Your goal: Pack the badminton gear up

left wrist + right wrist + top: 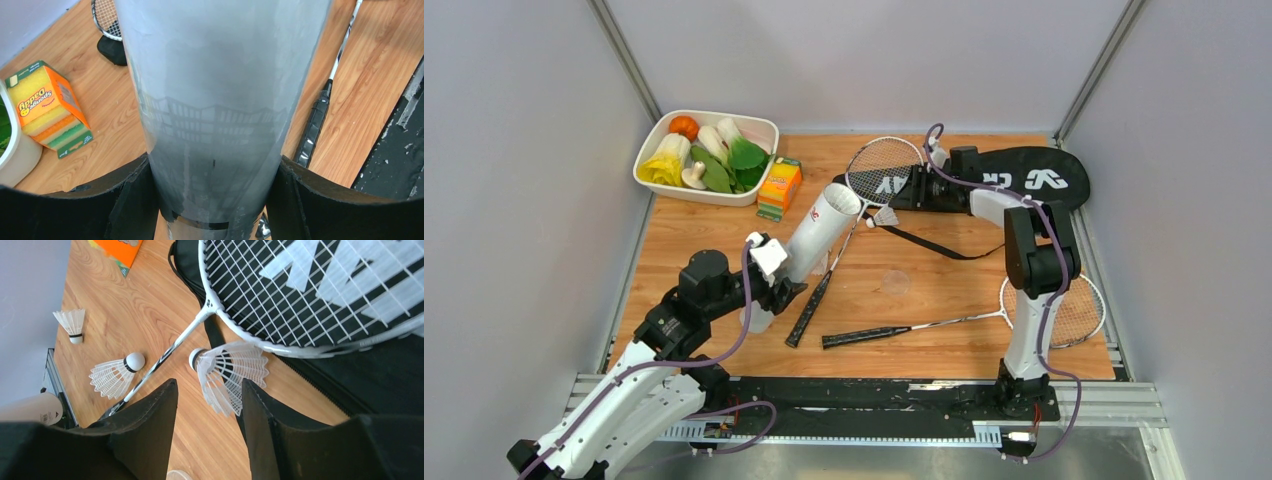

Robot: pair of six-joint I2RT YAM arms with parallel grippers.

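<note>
My left gripper is shut on the lower part of the long white tube, which leans with its open mouth toward the back right. My right gripper hangs open low over the wood. A white shuttlecock lies between its fingertips, its skirt against the right finger. Two more shuttlecocks lie to the left. One racket rests its head on the black bag. The other racket lies near the front right.
A white dish of toy vegetables stands at the back left, with an orange-and-green sponge box beside it. A clear round lid lies mid-table. The bag's strap trails over the wood. Grey walls close in on both sides.
</note>
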